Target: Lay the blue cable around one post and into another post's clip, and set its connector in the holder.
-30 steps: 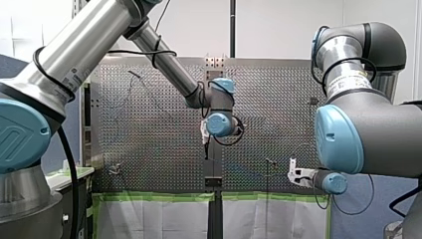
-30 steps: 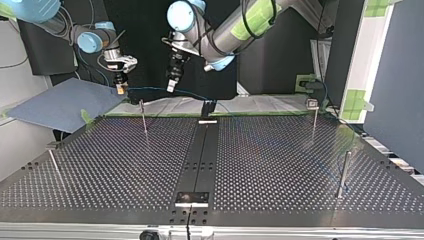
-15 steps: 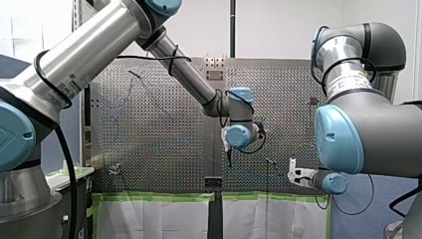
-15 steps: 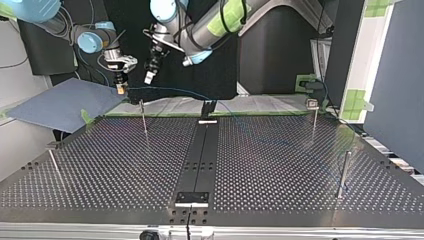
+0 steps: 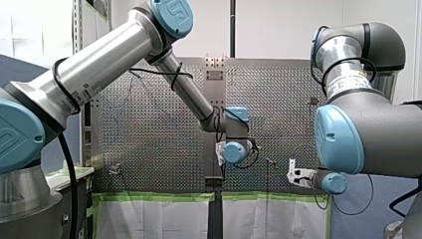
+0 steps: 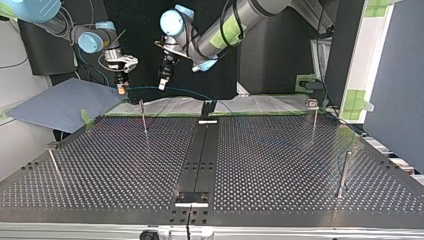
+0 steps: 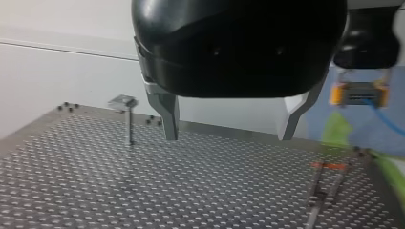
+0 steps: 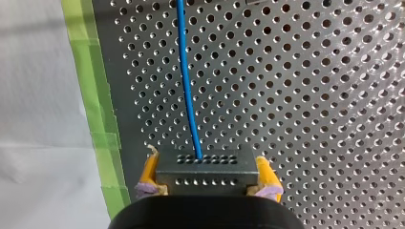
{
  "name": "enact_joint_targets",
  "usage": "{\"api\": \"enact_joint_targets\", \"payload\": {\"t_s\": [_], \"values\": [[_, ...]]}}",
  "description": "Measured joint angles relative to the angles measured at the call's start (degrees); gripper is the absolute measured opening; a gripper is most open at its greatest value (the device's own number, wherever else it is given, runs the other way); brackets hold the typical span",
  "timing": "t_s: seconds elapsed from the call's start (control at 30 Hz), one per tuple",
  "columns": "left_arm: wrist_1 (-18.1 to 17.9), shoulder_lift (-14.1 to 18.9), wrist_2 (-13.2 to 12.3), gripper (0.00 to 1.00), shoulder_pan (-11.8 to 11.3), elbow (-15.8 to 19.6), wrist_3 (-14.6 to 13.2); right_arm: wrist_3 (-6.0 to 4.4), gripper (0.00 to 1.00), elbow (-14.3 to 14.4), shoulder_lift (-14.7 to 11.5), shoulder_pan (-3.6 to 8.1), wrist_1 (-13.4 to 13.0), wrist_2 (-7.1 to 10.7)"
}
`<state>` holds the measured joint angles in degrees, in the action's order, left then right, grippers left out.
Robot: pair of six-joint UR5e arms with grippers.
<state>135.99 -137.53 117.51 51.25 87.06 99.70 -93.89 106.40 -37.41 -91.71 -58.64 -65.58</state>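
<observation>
- My right claw (image 8: 206, 168) is clamped on the connector (image 8: 205, 174), with a yellow pad on each of its 2 short ends.
- The cable (image 8: 186, 71) leaves the connector's face and runs straight ahead of that claw, over the tabletop (image 8: 310, 95).
- My left claw (image 7: 228, 137) is spread wide and holds nothing (metal fingers, bare gap between them).
- The relation that matters, as I judge it, shows in the top view. The cable's long axis runs from my right claw towards my left claw and passes just under it.
- That makes the left the free arm nearest the line. It would have to come down with its jaws set across the cable.
- In the left wrist view the connector sits off to one side of the claw. Only a short bit of cable shows before it is cut off, and none lies between the fingers.
- A post (image 7: 129, 125) with a clip-like top stands ahead of the left claw, just beside 1 finger.
- Beyond the left claw the cable grows too thin to follow in the top view, so I cannot tell where its far end goes.
</observation>
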Motion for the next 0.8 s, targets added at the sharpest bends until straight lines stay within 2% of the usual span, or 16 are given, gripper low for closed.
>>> {"api": "enact_joint_targets", "payload": {"t_s": [0.4, 0.8], "values": [[-0.01, -5.62, -1.86, 1.00, -0.03, -0.89, -0.07, 0.01, 0.00, 0.00, -0.02, 0.00, 0.01, -0.01], [0.59, -11.32, -1.97, 1.00, -0.31, -2.41, -0.08, 0.08, 0.00, 0.00, -0.04, -0.08, 0.01, -0.01]]}}
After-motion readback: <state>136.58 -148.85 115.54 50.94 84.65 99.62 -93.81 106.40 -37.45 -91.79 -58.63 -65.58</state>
